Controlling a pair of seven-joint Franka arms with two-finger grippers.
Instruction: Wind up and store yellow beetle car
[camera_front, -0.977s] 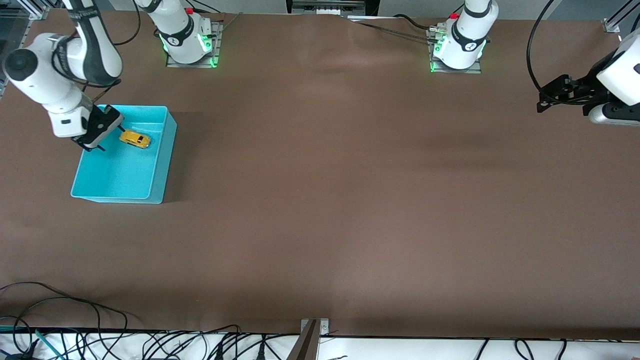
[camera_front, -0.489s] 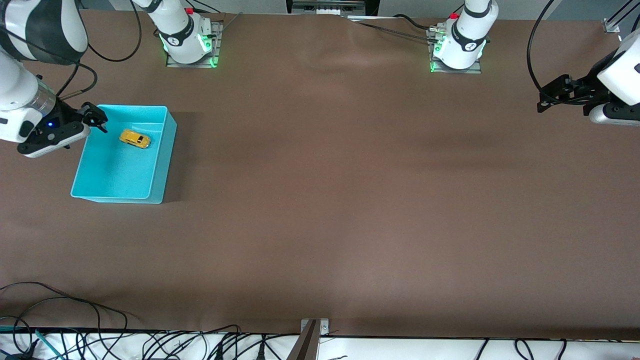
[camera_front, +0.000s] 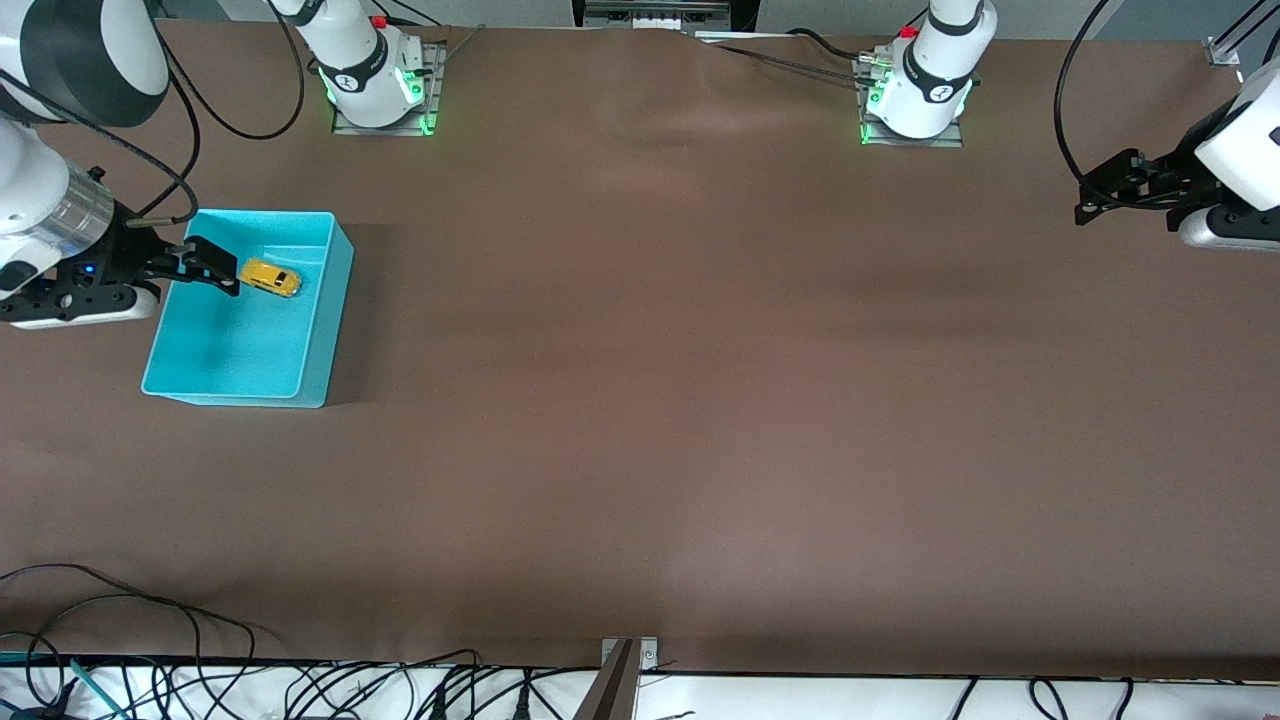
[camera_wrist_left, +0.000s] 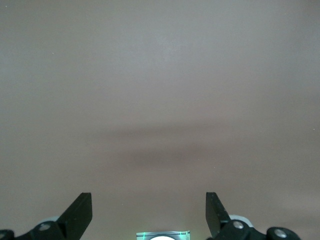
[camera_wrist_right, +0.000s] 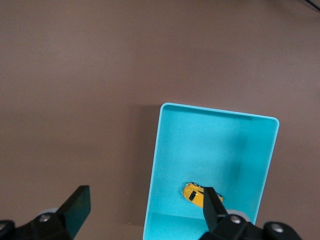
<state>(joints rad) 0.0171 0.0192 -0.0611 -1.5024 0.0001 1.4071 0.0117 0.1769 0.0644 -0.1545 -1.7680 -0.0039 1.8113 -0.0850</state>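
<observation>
Right gripper (camera_front: 215, 272) hovers spread wide and empty beside yellow beetle car (camera_front: 270, 277) in turquoise bin (camera_front: 320, 330).

White arms (camera_front: 355, 60) with black joints, black fingers (camera_front: 215, 268), green-lit bases (camera_front: 912, 125).

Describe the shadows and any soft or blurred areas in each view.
Front view: the turquoise bin casts a dark shadow on the brown table toward the left arm's end; faint bands cross the middle. Left wrist view: a soft dark band on bare table, left gripper open. Right wrist view: right gripper open, the bin's walls shading part of its floor near the yellow car.
</observation>
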